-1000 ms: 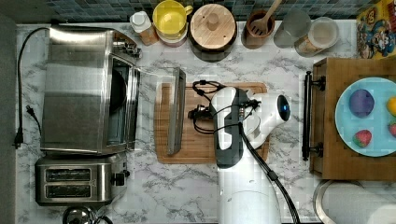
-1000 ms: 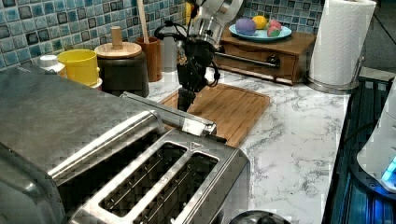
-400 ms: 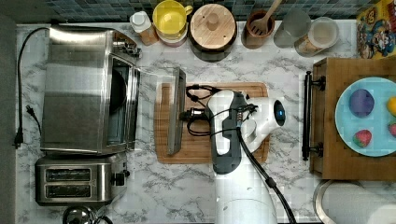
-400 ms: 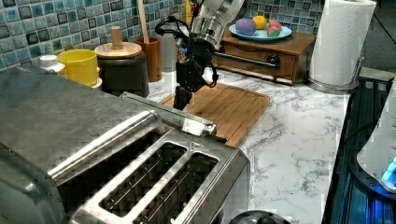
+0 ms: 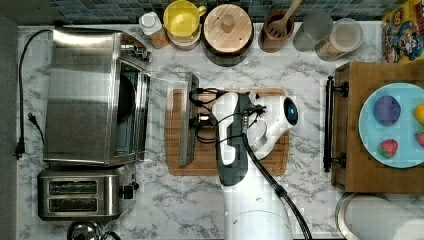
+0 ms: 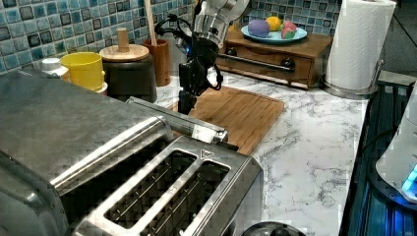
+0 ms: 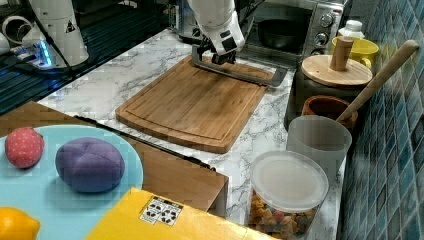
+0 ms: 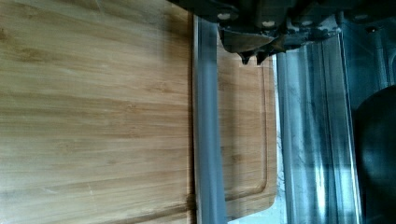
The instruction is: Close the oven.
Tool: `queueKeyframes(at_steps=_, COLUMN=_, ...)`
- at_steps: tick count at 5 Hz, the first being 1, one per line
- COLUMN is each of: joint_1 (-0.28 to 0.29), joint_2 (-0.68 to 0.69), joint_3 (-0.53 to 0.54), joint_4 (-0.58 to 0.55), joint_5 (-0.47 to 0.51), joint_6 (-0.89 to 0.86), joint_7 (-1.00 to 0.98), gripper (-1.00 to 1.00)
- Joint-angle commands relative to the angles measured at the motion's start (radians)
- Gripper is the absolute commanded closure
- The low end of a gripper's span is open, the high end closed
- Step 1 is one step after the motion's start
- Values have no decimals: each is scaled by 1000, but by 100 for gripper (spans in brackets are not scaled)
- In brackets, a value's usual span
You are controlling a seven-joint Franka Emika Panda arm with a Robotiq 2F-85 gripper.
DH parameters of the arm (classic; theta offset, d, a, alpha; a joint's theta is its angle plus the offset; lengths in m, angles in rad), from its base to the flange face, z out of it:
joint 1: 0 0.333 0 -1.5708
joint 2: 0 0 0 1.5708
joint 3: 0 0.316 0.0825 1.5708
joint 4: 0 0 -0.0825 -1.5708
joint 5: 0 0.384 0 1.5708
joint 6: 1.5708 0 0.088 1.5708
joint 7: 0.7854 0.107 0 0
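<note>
Fingers: closed; the gripper (image 5: 202, 120) sits low at the door handle (image 5: 187, 120), its tips lost against the bar in the top view and blocked by the wrist in the right view.

Table (image 5: 310, 70): white marble, carrying everything listed here.

Oven (image 5: 82, 95): steel box at the top view's left, mouth facing the top view's right. Door (image 5: 165, 95) dropped fully open, lying flat, its handle resting over the near edge of the board. A dark pan (image 7: 277, 32) shows inside (in the right view).

Arm (image 5: 235, 145): white, reaching across the board from the top view's bottom.

Board (image 5: 250, 160): bamboo, bare, just beside the open door.

Toaster (image 5: 85, 192): two-slot, touching or just beside the oven.

Drawer box (image 5: 350, 125): wooden, at the top view's right, with a blue plate (image 5: 370, 145) of fruit on top.

Crock (image 5: 227, 35), yellow cup (image 5: 182, 20), utensil pot (image 5: 275, 30): along the tiled back wall.

Progress, as judged: nothing closed yet. The gripper is at the handle, so the approach looks done; lifting the door up and pushing it home remains.

Hard to make out: whether the tips are under, around or merely beside the handle; the wrist view puts them beside the bar, contact unclear. The door glass reads as near-invisible from above.
</note>
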Motion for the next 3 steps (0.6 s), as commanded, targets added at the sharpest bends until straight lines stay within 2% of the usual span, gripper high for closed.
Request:
queueKeyframes(at_steps=1, joint_1=35, joint_2=61, joint_3=60, joint_4=175, joint_5=-24, joint_6=-107, joint_7=121, gripper=100)
queueKeyframes(at_steps=3, joint_1=51, joint_2=-78, joint_3=57, joint_4=51, joint_5=99, joint_6=-15, joint_7=92, gripper=100)
